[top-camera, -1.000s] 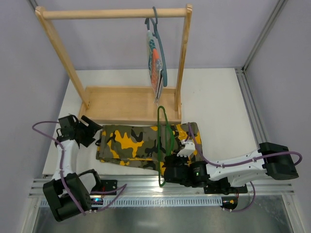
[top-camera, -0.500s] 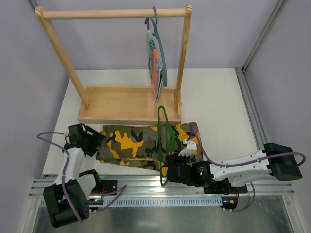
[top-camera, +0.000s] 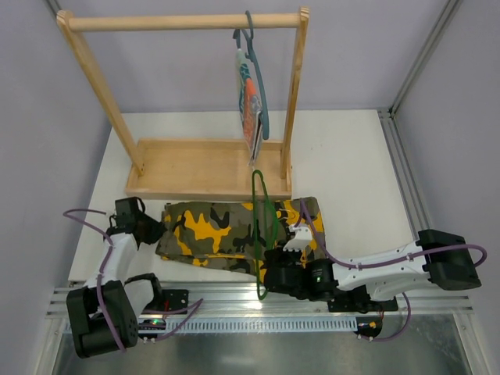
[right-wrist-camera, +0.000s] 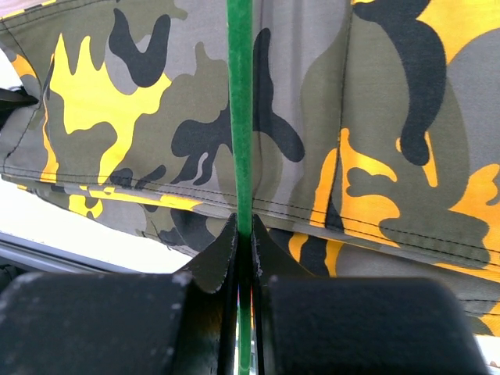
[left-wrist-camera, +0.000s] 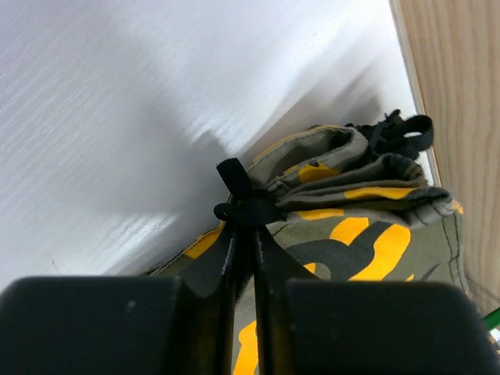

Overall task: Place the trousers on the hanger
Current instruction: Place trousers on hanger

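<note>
Folded olive, black and yellow camouflage trousers (top-camera: 211, 230), flat; thin green hanger (right-wrist-camera: 238, 94) across their right half.

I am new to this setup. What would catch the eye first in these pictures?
The camouflage trousers, with bright yellow patches, lie flat on the white table before the arms. A thin green hanger lies across them, pinched by the right gripper, while the left gripper pinches a black loop at their left end. Behind stands a wooden rack.
</note>
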`<state>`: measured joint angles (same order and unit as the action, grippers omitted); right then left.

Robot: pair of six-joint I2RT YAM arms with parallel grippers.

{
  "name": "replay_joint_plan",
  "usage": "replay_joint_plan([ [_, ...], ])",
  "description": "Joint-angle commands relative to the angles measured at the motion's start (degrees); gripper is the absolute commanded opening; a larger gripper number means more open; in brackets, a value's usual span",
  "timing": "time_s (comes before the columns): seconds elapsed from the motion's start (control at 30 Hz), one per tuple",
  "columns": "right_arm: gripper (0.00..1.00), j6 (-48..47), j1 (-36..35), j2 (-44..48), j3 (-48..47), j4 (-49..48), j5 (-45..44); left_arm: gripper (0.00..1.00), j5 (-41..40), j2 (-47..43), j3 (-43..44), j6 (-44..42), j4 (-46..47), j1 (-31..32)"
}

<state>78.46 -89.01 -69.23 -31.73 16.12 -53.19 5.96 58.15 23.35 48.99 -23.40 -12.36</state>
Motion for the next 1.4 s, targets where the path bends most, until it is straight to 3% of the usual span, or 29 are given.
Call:
replay_joint_plan([
  [0.0, 0.04, -2.7, 0.2, -1.5, -2.9, -3.1, -1.4, 0.06, -0.2, -2.4, -0.2, -1.3, 0.2, 0.8],
  [0.03, 0.04, -3.8, 0.2, -1.7, -3.3, -3.4, -1.2, 0.01, -0.2, -4.5, 0.1, -1.5, -0.3, 0.8],
  [0.27, 0.04, -7.4, 0.2, -2.7, -6.5, -3.9, -2.4, 0.0, 0.0, -12.1, -0.2, -0.8, -1.7, 2.3],
  [0.67, 0.04, -10.3, 1.2, -6.5, -9.2, -6.9, -1.5, 0.0, -3.1, -14.7, 1.9, -0.4, -3.1, 9.4],
  [0.93, 0.04, -10.3, 2.4, -8.6, -7.7, -10.2, 0.5, 0.0, -4.4, -16.2, 5.6, -1.1, -4.8, 20.2],
  [1.13, 0.04, -10.0, 2.9, -9.9, -7.3, -10.9, 1.2, 0.0, -5.4, -18.3, 6.2, 3.2, -2.5, 26.9],
  [1.37, 0.04, -9.7, 3.5, -10.3, -6.8, -11.9, 1.9, 0.0, -11.0, -13.6, 6.9, 7.5, 0.3, 37.3],
])
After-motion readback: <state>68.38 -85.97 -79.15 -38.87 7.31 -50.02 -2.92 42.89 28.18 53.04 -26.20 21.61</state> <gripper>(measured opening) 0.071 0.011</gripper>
